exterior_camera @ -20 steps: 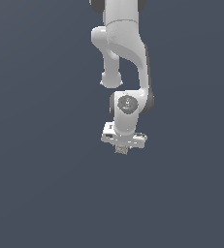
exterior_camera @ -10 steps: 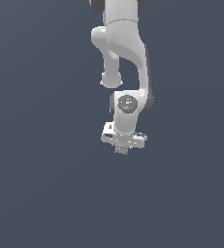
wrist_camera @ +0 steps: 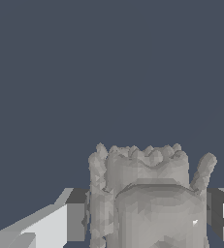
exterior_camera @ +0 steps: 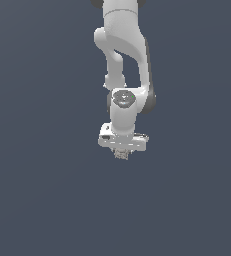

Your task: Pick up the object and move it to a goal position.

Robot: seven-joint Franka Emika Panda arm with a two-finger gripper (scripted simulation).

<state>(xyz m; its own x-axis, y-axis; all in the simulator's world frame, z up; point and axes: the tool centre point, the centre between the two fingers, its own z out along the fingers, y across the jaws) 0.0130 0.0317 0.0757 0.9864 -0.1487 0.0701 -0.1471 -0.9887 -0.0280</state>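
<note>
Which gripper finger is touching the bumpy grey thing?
Both: the bumpy grey lump sits squeezed between the gripper's two fingers, one on each side.

Even, dim, flat render lighting; no cast shadows, no glare. Both views sharp, coarse polygon edges, no edge distortion.

The white arm reaches down from the top of the exterior view, its upper links bending at a joint and ending in a vertical wrist. The gripper (exterior_camera: 121, 153) points straight down, its wide white body level. In the wrist view its fingers (wrist_camera: 74, 220) stand on either side of the object (wrist_camera: 147, 198), pressed against its bumpy flanks and closed upon it.
</note>
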